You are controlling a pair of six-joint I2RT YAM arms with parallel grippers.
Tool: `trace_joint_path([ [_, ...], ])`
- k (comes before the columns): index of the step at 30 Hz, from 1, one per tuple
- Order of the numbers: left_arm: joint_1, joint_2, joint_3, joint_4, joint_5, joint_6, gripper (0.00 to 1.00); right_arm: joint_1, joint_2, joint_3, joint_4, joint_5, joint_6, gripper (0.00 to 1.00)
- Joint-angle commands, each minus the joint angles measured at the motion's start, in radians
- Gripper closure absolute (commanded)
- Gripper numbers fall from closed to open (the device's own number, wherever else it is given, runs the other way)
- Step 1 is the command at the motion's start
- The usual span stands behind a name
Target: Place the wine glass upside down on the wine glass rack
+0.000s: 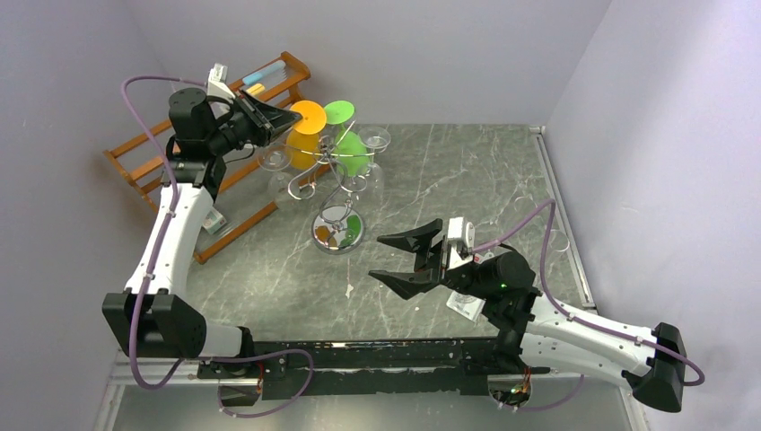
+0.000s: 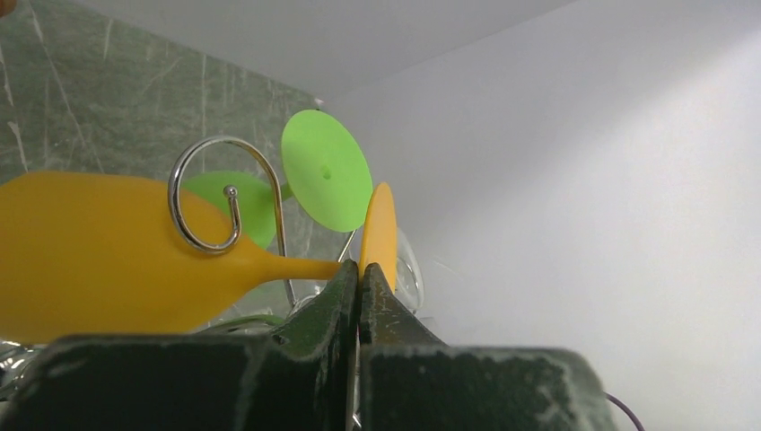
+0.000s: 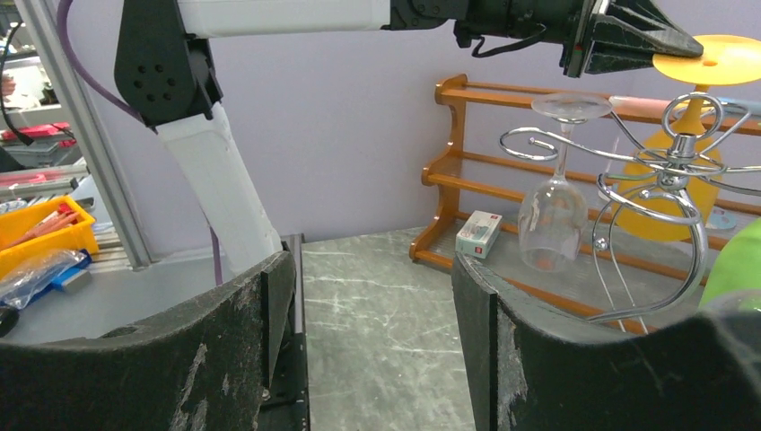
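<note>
Left gripper (image 2: 359,274) fingers clamped on orange wine glass (image 2: 108,251) foot rim, lower centre; glass judged light, stiff, slippery; grip foot edge; right gripper (image 1: 377,259) fingers apart.

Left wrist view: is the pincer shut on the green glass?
No, the left pincer is shut on the foot of the orange glass; the green glass is behind it.

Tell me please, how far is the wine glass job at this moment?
Done: the orange wine glass is upside down at the wine glass rack, foot above a hook. In hand: the left hand is shut on the foot's edge. Left, likely: letting go and backing off. The right hand is open, empty.
</note>
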Motion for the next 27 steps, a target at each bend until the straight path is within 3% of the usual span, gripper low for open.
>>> trace_joint_path([
  [1, 0.010, 0.031, 0.039, 0.072, 0.025, -0.019, 0.95, 0.003, -0.012, -0.010, 0.024, 0.013, 0.003, 0.31],
  [11, 0.011, 0.083, 0.070, 0.133, 0.023, -0.038, 0.95, 0.002, 0.015, 0.013, 0.016, 0.003, 0.010, 0.32],
  [27, 0.039, 0.048, 0.055, 0.083, -0.122, 0.055, 0.95, 0.002, 0.035, 0.042, -0.050, 0.026, -0.007, 0.31],
])
